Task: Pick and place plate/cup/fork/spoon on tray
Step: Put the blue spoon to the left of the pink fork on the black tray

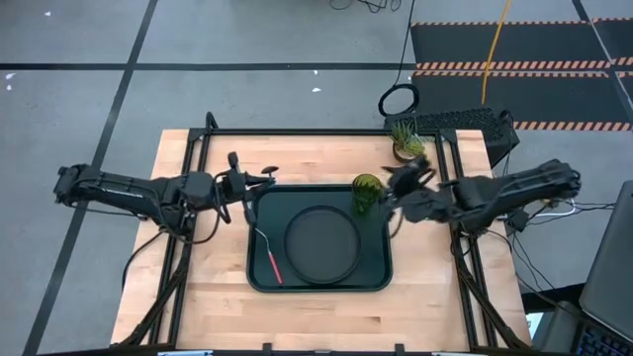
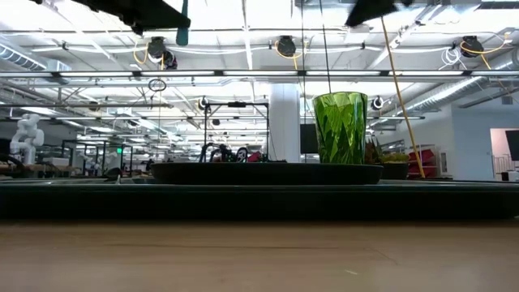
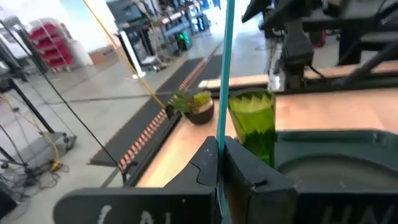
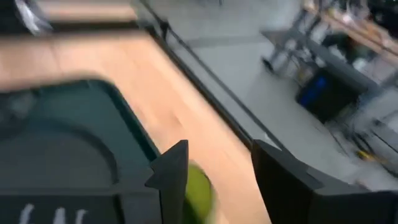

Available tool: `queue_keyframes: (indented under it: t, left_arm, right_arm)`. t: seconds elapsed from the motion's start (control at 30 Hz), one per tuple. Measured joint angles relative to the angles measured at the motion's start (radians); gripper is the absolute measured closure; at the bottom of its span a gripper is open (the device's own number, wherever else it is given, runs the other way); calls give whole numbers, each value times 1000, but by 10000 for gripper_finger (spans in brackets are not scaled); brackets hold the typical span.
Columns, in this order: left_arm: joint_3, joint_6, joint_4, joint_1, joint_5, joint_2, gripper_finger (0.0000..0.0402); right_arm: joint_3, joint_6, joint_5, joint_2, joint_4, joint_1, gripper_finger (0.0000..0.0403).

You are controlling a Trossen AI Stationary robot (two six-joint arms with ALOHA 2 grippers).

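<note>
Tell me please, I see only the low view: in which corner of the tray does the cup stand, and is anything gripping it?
Observer: The cup stands in the tray's corner nearest the potted plant; the right tool is open beside it, not gripping.
Operator: Where is the fork?
Observer: The fork lies in the tray, left of the plate.
Operator: And the spoon?
Observer: The left tool is shut on the spoon, over the tray's left edge.

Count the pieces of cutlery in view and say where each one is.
2. The red-handled fork lies on the dark green rectangular tray, left of the round dark plate. The light blue-handled spoon is held upright in the shut left gripper. Nothing suggests more, though some could be hidden.
</note>
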Motion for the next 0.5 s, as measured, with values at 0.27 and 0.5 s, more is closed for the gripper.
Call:
queue_keyframes:
  t: [0.27, 0.5]
  left_arm:
    - [0, -53, -29, 95, 197, -12, 394]
    - [0, -82, -70, 130, 235, -21, 394]
  right_arm:
    - [-144, 107, -123, -177, -158, 13, 250]
    - [-357, 111, -127, -384, -29, 47, 252]
